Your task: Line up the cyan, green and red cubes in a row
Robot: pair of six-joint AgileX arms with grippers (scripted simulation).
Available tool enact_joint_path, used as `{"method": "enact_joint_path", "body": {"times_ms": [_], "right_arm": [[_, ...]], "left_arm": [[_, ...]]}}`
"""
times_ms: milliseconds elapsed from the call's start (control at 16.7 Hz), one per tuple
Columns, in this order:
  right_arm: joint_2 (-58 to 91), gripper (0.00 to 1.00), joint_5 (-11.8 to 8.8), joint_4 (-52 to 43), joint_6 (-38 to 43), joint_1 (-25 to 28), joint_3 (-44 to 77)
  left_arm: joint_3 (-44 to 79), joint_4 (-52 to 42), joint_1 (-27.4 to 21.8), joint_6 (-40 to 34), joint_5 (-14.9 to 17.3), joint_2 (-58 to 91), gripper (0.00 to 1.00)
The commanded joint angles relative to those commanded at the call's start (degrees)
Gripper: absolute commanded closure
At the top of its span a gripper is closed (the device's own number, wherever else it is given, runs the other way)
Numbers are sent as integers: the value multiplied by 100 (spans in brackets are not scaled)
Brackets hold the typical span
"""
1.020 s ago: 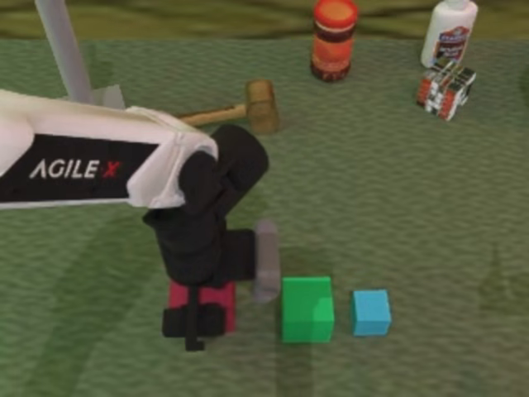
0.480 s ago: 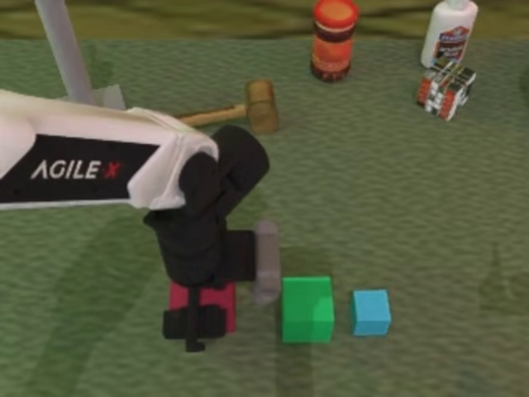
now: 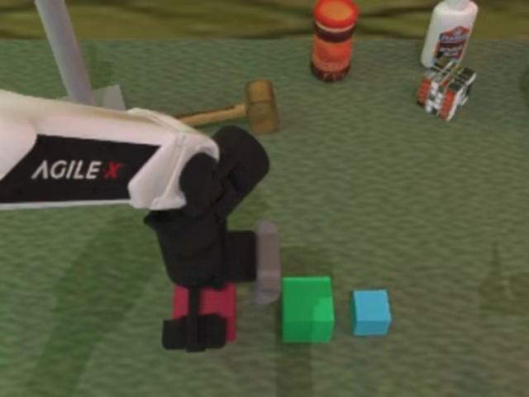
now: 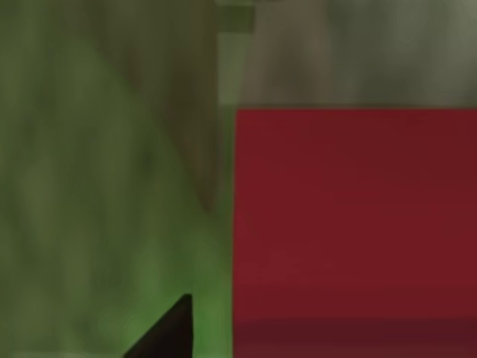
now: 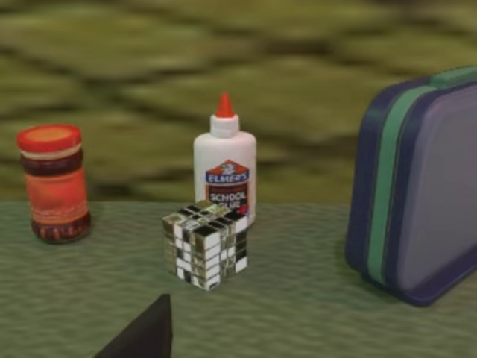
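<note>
The red cube (image 3: 219, 302) rests on the green cloth at the left end of a row, and it fills much of the left wrist view (image 4: 350, 224). Right of it stands the green cube (image 3: 307, 309), then the small cyan cube (image 3: 370, 313). My left gripper (image 3: 197, 331) hangs over the red cube and is open. One dark fingertip (image 4: 168, 332) stands apart from the cube's side, with a strip of cloth between them. My right arm is out of the top view. Its wrist view shows only one fingertip (image 5: 145, 335), with nothing held.
A wooden mallet (image 3: 248, 107) lies behind the left arm. At the back stand an orange jar (image 3: 333, 40), a glue bottle (image 3: 448, 29) and a multicoloured puzzle cube (image 3: 445, 89). A blue lunch box (image 5: 417, 186) shows in the right wrist view. A grey post (image 3: 62, 50) rises at back left.
The left gripper's fingers have shifted slightly toward the near edge, baring a little more of the red cube's top. The red cube has also shifted slightly toward the near edge; the green and cyan cubes have not moved.
</note>
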Motion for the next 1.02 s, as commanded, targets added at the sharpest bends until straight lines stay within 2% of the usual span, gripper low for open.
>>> {"method": "enact_joint_path", "body": {"times_ms": [480, 840, 1020], "right_arm": [[0, 0, 0, 0, 0, 0, 0], [0, 0, 0, 0, 0, 0, 0], [0, 0, 0, 0, 0, 0, 0]], "left_arm": [[77, -100, 11, 6, -1, -39, 0], [758, -1315, 95, -9, 1, -495, 0], [904, -1526, 116, -17, -3, -627, 0]]}}
